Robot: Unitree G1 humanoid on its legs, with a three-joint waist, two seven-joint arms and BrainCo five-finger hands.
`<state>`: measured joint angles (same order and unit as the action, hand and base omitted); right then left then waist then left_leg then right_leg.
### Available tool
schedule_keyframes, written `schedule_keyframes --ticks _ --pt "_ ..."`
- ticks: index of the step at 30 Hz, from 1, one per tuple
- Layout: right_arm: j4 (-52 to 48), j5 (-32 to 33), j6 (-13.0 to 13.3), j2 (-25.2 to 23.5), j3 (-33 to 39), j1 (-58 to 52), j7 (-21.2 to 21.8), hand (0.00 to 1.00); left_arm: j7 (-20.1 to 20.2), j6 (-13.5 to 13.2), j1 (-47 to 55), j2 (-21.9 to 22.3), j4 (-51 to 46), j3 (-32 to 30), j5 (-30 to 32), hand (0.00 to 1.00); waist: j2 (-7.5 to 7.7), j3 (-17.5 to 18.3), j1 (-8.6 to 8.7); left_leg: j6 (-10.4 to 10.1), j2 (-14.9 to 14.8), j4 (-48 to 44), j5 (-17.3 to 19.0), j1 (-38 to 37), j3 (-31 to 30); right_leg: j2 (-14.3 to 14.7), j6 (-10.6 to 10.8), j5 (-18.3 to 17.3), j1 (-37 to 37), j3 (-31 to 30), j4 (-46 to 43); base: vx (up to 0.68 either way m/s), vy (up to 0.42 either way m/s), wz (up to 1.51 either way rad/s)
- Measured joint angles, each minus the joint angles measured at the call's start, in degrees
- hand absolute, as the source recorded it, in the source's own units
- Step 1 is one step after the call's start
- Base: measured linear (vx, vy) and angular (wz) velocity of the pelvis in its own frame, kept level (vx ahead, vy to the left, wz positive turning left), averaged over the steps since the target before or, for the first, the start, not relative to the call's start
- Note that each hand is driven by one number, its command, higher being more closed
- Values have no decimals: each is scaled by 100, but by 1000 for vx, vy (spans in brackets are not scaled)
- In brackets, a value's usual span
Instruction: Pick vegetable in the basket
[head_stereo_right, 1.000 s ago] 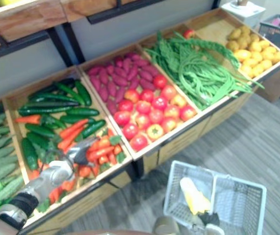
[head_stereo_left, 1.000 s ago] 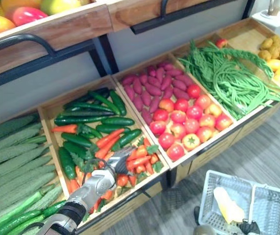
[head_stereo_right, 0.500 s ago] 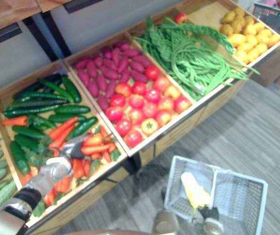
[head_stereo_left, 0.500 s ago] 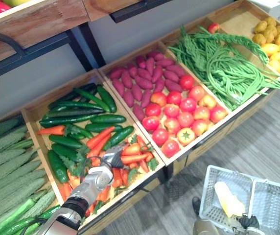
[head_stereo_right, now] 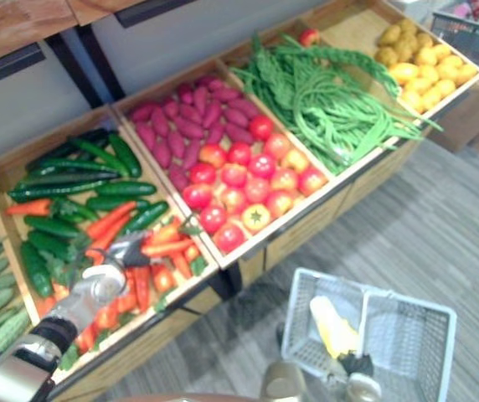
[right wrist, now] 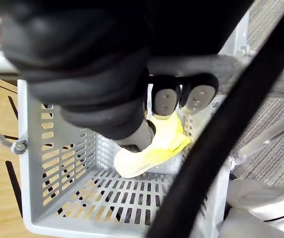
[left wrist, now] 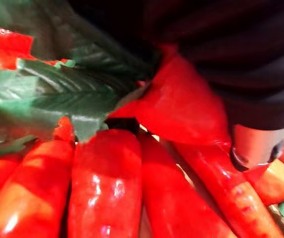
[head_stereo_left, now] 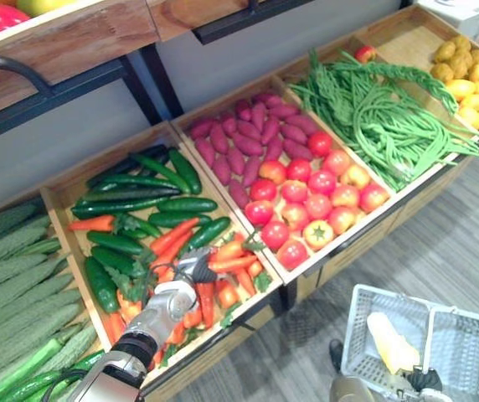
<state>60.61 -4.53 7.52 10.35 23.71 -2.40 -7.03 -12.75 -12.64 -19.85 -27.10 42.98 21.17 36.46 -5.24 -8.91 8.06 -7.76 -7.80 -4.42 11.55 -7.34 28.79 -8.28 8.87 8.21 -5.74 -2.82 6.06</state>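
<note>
The left arm (head_stereo_left: 162, 308), at seven o'clock in the left eye view, is a rounded silver-grey shell broken by a dark band, ending in the metallic left hand (head_stereo_left: 191, 270). In its own wrist view the right hand (right wrist: 107, 74) is a bulky black ribbed cover at twelve o'clock. Below it the fingers (right wrist: 166, 101) are dark-tipped with pale grey oval pads, and the thumb (right wrist: 141, 135) has a silver barrel.

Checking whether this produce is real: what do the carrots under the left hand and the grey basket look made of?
The carrots look like moulded plastic: smooth, glossy skin with hard highlights, beside stiff leaves with pressed veins. Real ones cannot be ruled out. The basket looks like rigid light grey plastic with a matt finish and moulded slots in its walls and floor.
</note>
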Motion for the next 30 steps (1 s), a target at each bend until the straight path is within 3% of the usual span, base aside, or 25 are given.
schedule_keyframes --ticks 14,24,30 --pt "14 -72 -196 0 -2 -12 2 100 116 -83 233 -67 -771 35 25 100 35 23 -82 3 -99 -93 -3 -18 -468 4 -35 -22 305 409 1 -54 -57 14" --pt "93 -175 -222 56 -6 -66 4 100 417 -369 672 -901 -2509 81 -32 100 159 223 -341 30 -32 -76 -21 -41 -610 -85 -35 -22 411 626 1 -28 -26 7" --pt "-46 -250 -232 568 -139 -35 16 100 594 -711 813 -1279 -3445 373 -293 100 186 313 -354 59 92 -15 -19 -167 -495 -173 2 5 416 484 1 -56 -10 -12"
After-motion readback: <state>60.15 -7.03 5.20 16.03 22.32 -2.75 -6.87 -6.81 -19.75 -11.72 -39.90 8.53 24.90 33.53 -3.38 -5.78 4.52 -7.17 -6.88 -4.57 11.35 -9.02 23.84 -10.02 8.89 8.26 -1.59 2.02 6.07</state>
